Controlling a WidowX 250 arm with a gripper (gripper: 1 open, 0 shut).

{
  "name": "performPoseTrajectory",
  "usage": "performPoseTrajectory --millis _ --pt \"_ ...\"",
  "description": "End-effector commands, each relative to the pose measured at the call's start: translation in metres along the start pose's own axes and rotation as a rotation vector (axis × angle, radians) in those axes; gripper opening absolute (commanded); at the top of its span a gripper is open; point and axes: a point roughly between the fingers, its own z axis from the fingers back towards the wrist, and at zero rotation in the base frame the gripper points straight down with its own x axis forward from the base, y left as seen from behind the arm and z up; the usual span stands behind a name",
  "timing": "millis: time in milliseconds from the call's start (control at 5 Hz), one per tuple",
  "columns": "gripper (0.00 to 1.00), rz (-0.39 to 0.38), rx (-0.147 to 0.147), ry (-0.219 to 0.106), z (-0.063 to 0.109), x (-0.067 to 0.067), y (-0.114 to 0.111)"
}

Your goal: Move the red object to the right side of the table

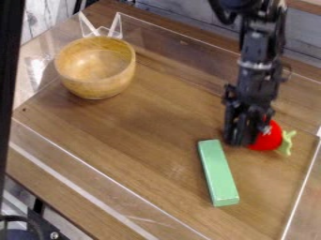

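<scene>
While I look from the left, the wooden bowl (94, 67) sits upright at the far left of the worktop (138, 127), and nothing shows inside it. Lower and toward the middle, a long green block (219, 172) lies flat, apart from the bowl. Just right of the block's upper end, my fingers (245, 131) point steeply down, their tips right against the left side of the red ball (267, 137). From this angle I cannot tell whether they are parted or pressed onto the ball. It is small, round and bright red, with a pale green stem piece (288, 142) sticking out on its right. It rests on the worktop near the right edge, beside the clear wall (305, 178).
</scene>
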Motion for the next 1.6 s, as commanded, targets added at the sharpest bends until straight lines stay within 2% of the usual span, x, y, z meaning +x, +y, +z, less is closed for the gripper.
performPoseTrajectory --millis 0,200,600,800,1000,1200,1400 --pt "0.0 -0.054 0.058 -0.038 0.026 -0.001 0.0" --pt "1.0 -0.061 0.077 -0.015 0.029 -0.004 0.005" --pt "1.0 0.013 0.1 0.012 0.039 -0.011 -0.004" --pt "1.0 0.048 0.114 0.026 0.037 -0.002 -0.025" --pt "0.0 0.052 0.138 0.041 0.035 0.006 -0.046" --pt "1.0 0.041 0.171 0.065 0.044 -0.009 -0.044" --pt "0.0 0.038 0.213 0.072 0.058 -0.026 -0.043"
